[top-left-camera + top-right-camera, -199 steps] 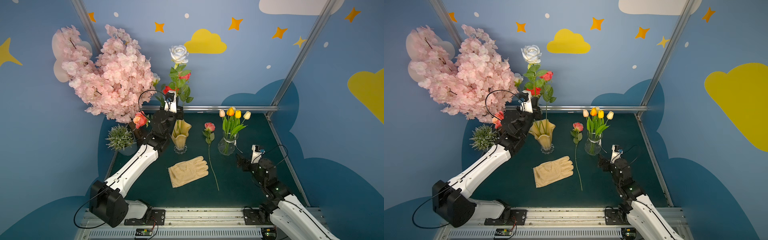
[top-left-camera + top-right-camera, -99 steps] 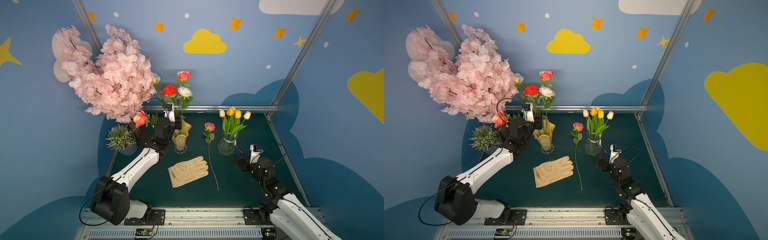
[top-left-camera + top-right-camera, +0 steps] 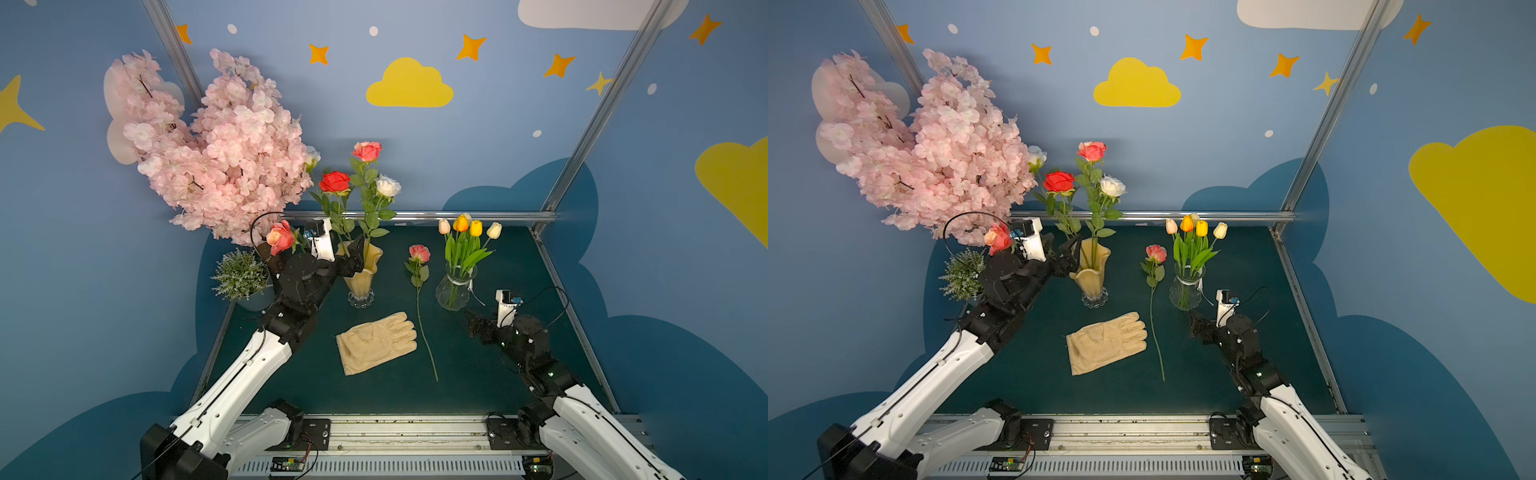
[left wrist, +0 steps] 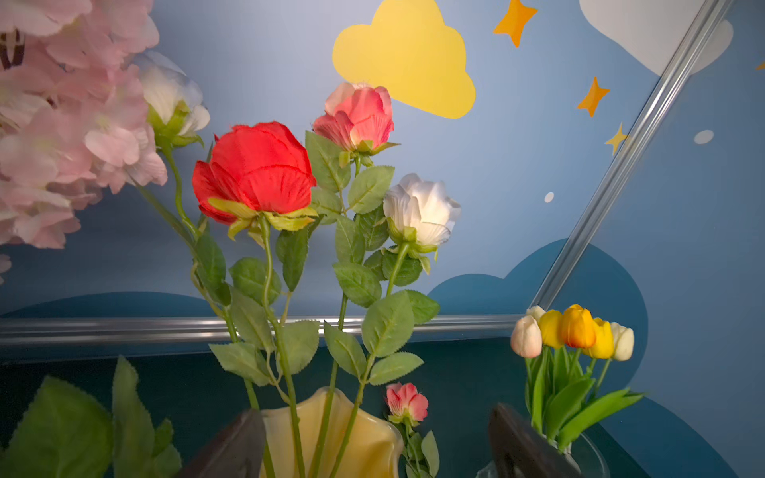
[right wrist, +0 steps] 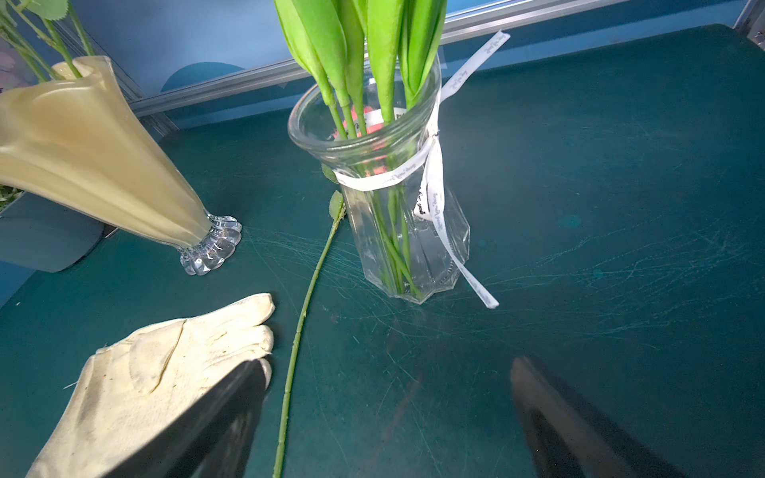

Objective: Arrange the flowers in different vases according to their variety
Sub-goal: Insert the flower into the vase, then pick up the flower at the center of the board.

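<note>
The amber vase holds red, pink and white roses. My left gripper is open at its rim, and in the left wrist view the left gripper has its jaws wide apart before the vase, gripping no stem. One pink rose lies loose on the mat between the vases. Several tulips stand in the clear glass vase. My right gripper hovers open just in front of that vase, empty, with the rose's stem beside one finger.
A cream glove lies on the green mat in front of the amber vase. The pink blossom tree and a small potted plant stand at the back left. Another pink-orange rose shows by my left wrist. A metal rail edges the back.
The white rose that my left gripper held high has dropped into the amber vase among the others. The left gripper came down to the rim and opened. The right arm stayed put.
</note>
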Robot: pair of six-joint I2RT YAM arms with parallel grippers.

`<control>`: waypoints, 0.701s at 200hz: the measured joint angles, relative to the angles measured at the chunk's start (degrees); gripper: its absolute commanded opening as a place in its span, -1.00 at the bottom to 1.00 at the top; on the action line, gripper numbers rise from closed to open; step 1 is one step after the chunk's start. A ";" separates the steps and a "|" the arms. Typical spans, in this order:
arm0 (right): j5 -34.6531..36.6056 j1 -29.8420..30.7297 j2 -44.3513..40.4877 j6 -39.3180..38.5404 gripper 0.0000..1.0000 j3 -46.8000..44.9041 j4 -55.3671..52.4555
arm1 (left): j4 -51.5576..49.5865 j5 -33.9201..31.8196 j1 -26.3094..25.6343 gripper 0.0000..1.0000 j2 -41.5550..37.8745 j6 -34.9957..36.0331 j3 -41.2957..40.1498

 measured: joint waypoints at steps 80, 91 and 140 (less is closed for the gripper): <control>-4.68 1.40 2.91 0.02 0.96 0.04 2.62 | -5.01 0.44 -5.44 1.00 -21.33 -7.17 -19.43; -5.22 2.32 3.69 -0.15 0.96 0.09 3.13 | -5.09 0.70 -5.79 1.00 -24.35 -8.22 -22.75; -5.14 10.29 10.12 -3.04 0.96 5.90 2.49 | -5.33 2.34 -6.67 1.00 -31.78 -10.10 -33.94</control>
